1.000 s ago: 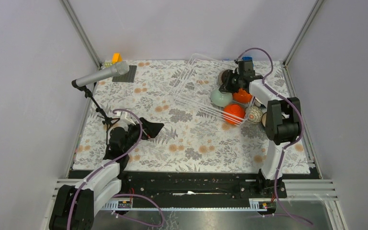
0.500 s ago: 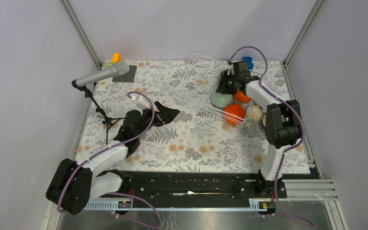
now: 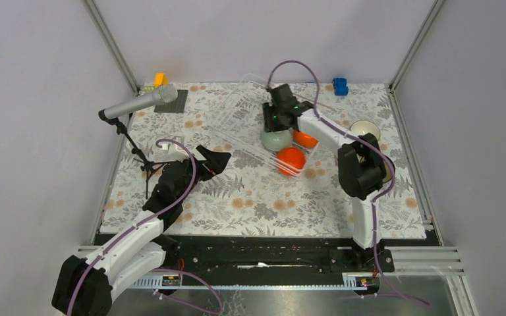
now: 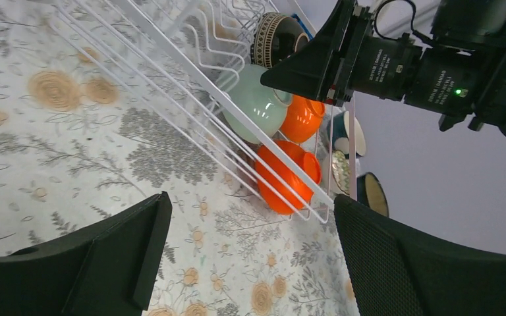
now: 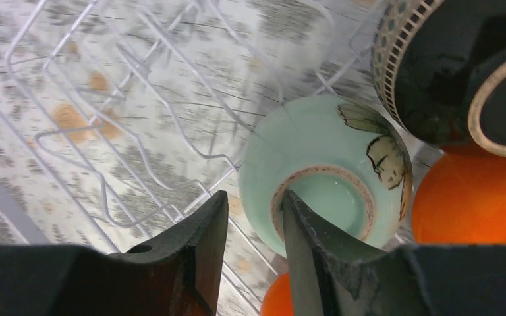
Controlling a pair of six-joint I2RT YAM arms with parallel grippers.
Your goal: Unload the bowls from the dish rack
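The white wire dish rack [image 3: 240, 122] lies tilted at the back of the table. At its near right end are a mint bowl [image 3: 275, 140] and two orange bowls [image 3: 291, 160] [image 3: 305, 139]. My right gripper [image 3: 273, 125] hangs over the upturned mint bowl [image 5: 323, 171]. Its jaws [image 5: 253, 197] stand a narrow way apart, with one finger over the left edge of the bowl's foot ring. Whether they touch the bowl is unclear. A dark brown bowl [image 5: 448, 72] sits just beyond. My left gripper [image 3: 214, 158] is wide open over the tablecloth, with nothing between its fingers [image 4: 250, 217].
A cream-rimmed bowl [image 3: 367, 128] stands on the cloth right of the rack, and a teal bowl [image 4: 349, 131] shows behind it. A microphone [image 3: 138, 103] on a stand rises at the left. A dark mat [image 3: 173, 102] and a blue block [image 3: 340, 85] lie at the back.
The rack and its bowls have slid left together with my right gripper, leaving the cream-rimmed bowl behind on the cloth. My left arm reached toward the rack, then drew back a little.
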